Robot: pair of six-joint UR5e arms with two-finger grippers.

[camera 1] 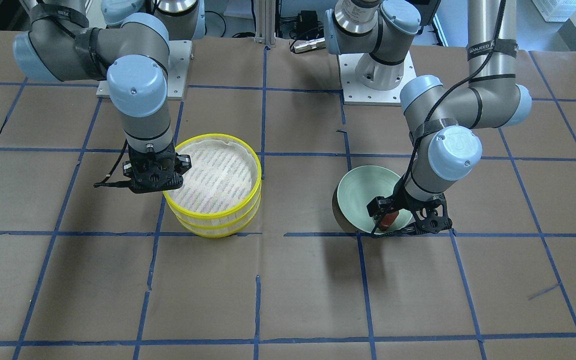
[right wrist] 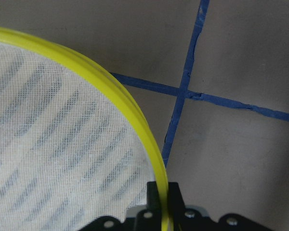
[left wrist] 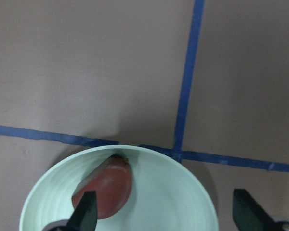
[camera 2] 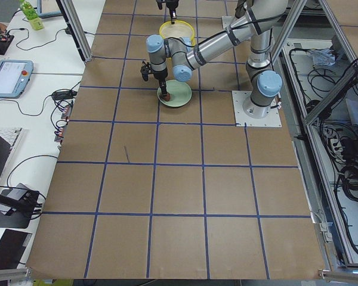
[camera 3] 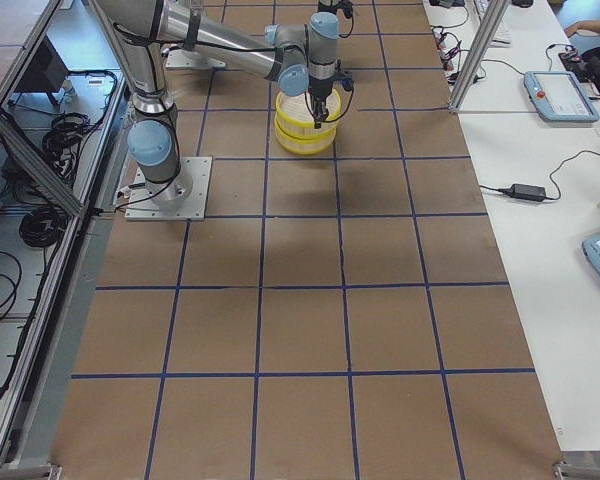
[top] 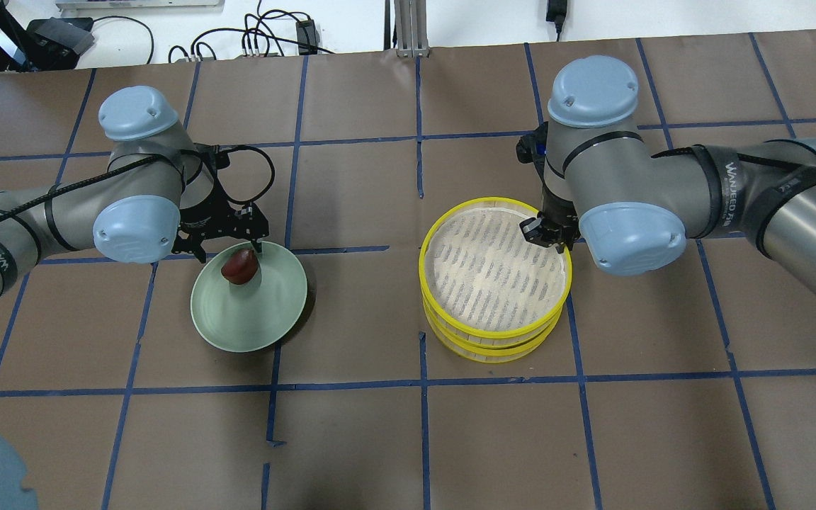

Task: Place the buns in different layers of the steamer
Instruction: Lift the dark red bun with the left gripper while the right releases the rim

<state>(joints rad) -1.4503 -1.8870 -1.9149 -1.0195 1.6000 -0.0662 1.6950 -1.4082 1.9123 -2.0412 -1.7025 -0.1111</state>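
The dark reddish-brown bun (top: pixel 240 265) lies on the pale green plate (top: pixel 252 322). My left gripper (left wrist: pixel 166 211) hangs open just above the plate, and the bun (left wrist: pixel 108 187) sits by one of its fingertips (left wrist: pixel 88 211), between the jaws. The two steamer layers (top: pixel 494 283) stand stacked, yellow rims aligned. The top layer's floor (camera 1: pixel 215 172) holds nothing. My right gripper (right wrist: pixel 163 192) is shut on the top layer's yellow rim (right wrist: pixel 111 91), at the right-hand edge. The white bun is not in view.
The table is brown paper with a blue tape grid (top: pixel 422 382). The plate (camera 1: pixel 363 187) and the steamer stack (camera 1: pixel 213 215) stand about one grid square apart. The arm bases (camera 1: pixel 378 75) sit at the robot's side of the table.
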